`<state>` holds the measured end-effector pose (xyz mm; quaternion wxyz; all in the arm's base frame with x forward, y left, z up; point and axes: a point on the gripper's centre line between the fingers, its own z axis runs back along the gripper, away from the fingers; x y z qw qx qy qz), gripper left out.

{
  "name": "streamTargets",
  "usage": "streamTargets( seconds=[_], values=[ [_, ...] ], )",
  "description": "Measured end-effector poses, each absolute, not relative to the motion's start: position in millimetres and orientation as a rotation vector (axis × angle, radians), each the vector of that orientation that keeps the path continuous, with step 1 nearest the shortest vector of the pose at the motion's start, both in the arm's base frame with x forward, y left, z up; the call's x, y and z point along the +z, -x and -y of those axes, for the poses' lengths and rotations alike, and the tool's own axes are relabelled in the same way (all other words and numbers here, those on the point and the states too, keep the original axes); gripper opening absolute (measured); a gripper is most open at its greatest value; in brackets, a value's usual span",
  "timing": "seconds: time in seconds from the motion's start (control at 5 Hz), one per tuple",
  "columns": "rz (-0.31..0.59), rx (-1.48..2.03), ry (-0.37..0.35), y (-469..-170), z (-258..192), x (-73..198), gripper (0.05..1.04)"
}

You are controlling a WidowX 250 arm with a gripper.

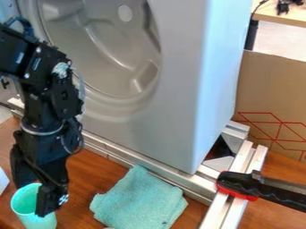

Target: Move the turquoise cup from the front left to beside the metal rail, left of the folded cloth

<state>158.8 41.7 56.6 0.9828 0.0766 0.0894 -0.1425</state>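
toward the tabletop's (87, 175) left edge, the pincer (34, 199) is at the mint cup (39, 222), its opening and grip impossible to tell; the cloth (140, 201) lies untouched.

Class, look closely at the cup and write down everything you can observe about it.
The cup is pale mint green, smooth and plastic-looking, with a round rim and open mouth facing up. It is at the lower left, left of the teal cloth. The black gripper hangs down at its mouth, covering part of the rim and right side. The picture's lower edge cuts off its base.
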Motion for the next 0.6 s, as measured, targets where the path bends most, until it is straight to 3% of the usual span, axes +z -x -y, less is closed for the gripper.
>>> streamTargets(
  seconds=[0.2, 0.4, 0.6],
  values=[
    [-0.166, -0.293, -0.117, -158.6, -46.2, 46.3, 1.000],
    [-0.065, -0.352, -0.020, -155.7, -51.4, 32.4, 1.000],
    [0.021, -0.375, 0.008, -158.3, -50.5, 28.1, 1.000]
  ],
)
